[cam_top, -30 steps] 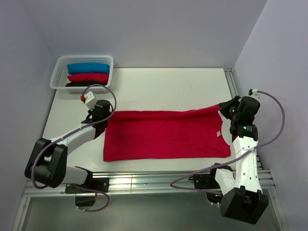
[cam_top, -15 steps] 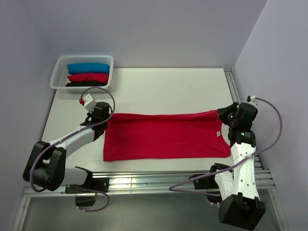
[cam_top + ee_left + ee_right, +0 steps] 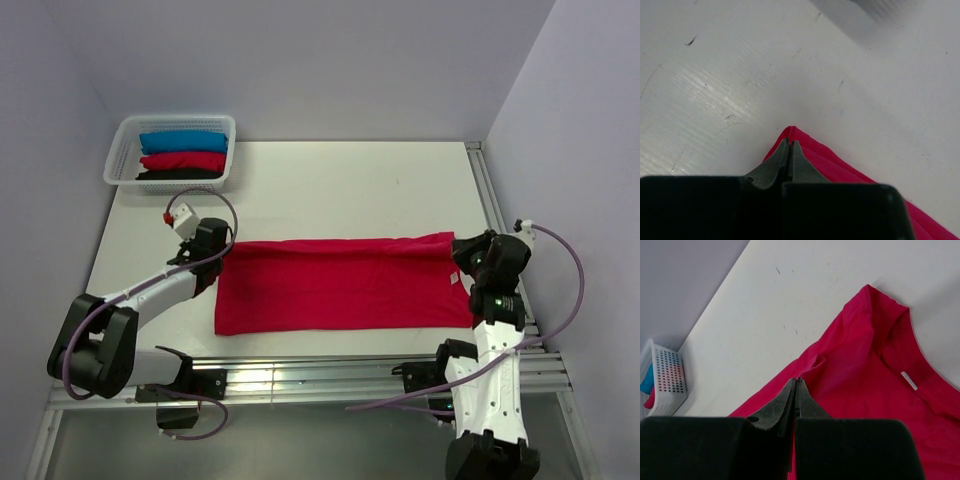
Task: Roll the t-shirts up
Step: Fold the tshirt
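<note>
Both arms have drawn back toward the near edge since a second ago, and the far hem of the crimson t-shirt (image 3: 340,290) has come with them, so the cloth now covers a narrower band of the desk (image 3: 340,190) than before. We see the right arm changed most: its forearm now runs almost straight away from its base, with the wrist bent leftward at the shirt's far right corner, beside the collar. Its purple cable bows out to the right.

We find the left arm lying low over the desk, its forearm slanting up and to the right from the base. The left gripper (image 3: 222,252) sits at the shirt's far left corner, under a loop of cable. In the left wrist view its jaws are clenched on that corner, with a small point of red cloth (image 3: 840,170) showing just past the tips of the gripper (image 3: 790,145).

The right gripper (image 3: 458,250) is likewise clamped tight. From its wrist camera we see the closed tips (image 3: 796,382) pinching a puckered fold at the shirt's edge (image 3: 865,375), with the white neck label (image 3: 908,380) lying off to the right inside the collar.

The shirt lies flat and lengthwise across the near half of the desk, between the two arms. At the far left corner stands a white basket (image 3: 118,150) holding a blue bundle (image 3: 183,140), a red bundle (image 3: 183,160) and a black bundle (image 3: 175,175), well apart from the spread shirt
</note>
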Available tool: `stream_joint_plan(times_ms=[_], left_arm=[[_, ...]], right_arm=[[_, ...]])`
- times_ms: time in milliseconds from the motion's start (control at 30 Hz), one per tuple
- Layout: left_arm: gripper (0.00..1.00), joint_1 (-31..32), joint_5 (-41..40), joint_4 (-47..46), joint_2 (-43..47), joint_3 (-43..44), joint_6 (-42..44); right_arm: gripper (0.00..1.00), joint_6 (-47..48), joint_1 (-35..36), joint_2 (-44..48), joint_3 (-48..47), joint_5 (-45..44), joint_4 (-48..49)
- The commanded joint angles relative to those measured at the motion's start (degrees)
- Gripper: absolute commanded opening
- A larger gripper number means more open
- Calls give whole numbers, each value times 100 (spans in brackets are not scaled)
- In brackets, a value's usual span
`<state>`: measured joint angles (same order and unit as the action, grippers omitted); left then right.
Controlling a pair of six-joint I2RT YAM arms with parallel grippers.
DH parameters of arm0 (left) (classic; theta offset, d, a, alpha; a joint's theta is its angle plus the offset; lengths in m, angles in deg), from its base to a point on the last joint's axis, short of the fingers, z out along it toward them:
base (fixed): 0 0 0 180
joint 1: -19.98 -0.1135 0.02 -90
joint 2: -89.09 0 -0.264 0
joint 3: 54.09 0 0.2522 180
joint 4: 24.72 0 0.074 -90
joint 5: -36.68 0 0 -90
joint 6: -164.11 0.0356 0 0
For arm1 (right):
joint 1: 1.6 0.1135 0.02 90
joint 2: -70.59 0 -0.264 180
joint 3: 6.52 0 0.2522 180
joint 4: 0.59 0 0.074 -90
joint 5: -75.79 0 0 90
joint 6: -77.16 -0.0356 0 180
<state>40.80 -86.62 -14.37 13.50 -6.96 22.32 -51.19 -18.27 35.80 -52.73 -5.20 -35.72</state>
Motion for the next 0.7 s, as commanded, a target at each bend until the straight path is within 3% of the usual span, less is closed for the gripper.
stream_joint_plan(times_ms=[0, 667], left_arm=[[0, -34, -72, 61, 168, -49, -182], [0, -34, 236, 272, 484, -585, -692]], right_arm=[[0, -85, -30, 173, 80, -199, 1], [3, -683, -38, 1685, 1135, -813, -544]])
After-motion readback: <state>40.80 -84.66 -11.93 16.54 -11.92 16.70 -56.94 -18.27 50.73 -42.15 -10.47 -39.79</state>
